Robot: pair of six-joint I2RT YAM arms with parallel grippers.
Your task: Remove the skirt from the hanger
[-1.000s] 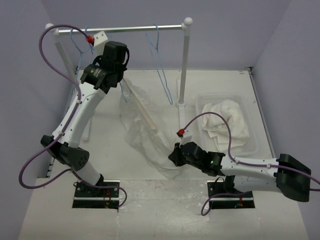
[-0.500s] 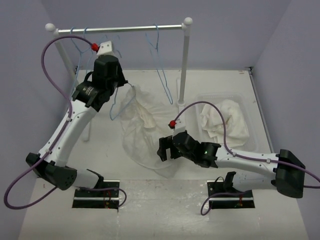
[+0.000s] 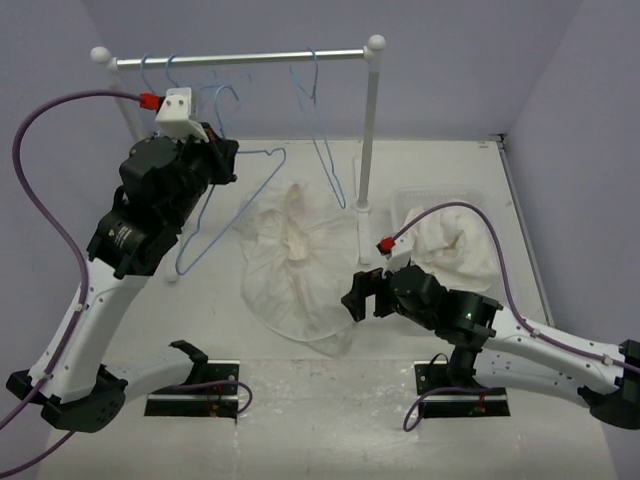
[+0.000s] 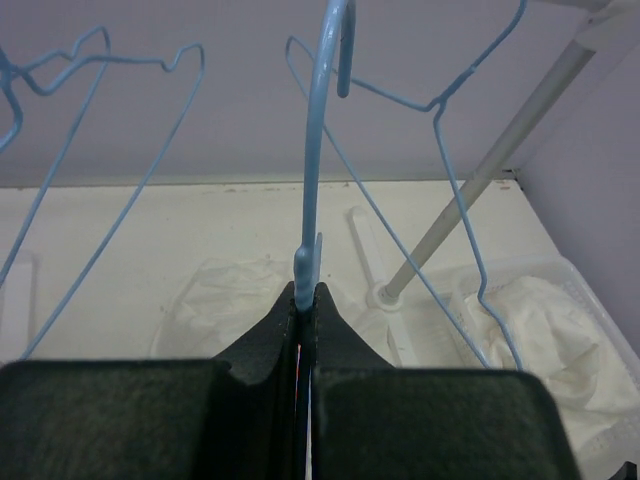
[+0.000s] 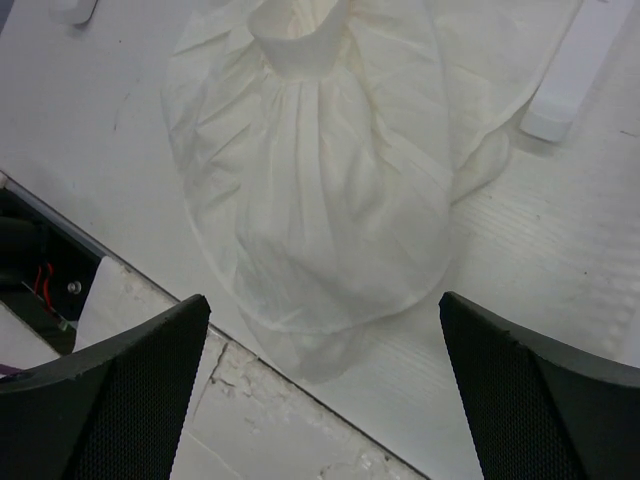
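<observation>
The white crinkled skirt [image 3: 295, 268] lies spread flat on the table, free of any hanger; in the right wrist view the skirt [image 5: 320, 190] fills the middle. My left gripper [image 3: 212, 160] is raised near the rack and shut on the neck of a light-blue wire hanger [image 3: 236, 210], which hangs bare below it. In the left wrist view the gripper [image 4: 305, 292] pinches the hanger [image 4: 318, 150] just under its hook. My right gripper [image 3: 356, 298] hovers open at the skirt's right edge, its fingers [image 5: 130, 390] wide apart and holding nothing.
A white rack [image 3: 368, 130] stands at the back with more blue hangers [image 3: 320, 130] on its rod. A clear bin [image 3: 500, 285] holding bunched white cloth [image 3: 455, 245] sits at the right, behind my right arm. Purple walls close in on three sides.
The right gripper opened, let go of the skirt and backed off right. The left arm swung the hanger up and left, clear of the skirt, which dropped flat on the table.
</observation>
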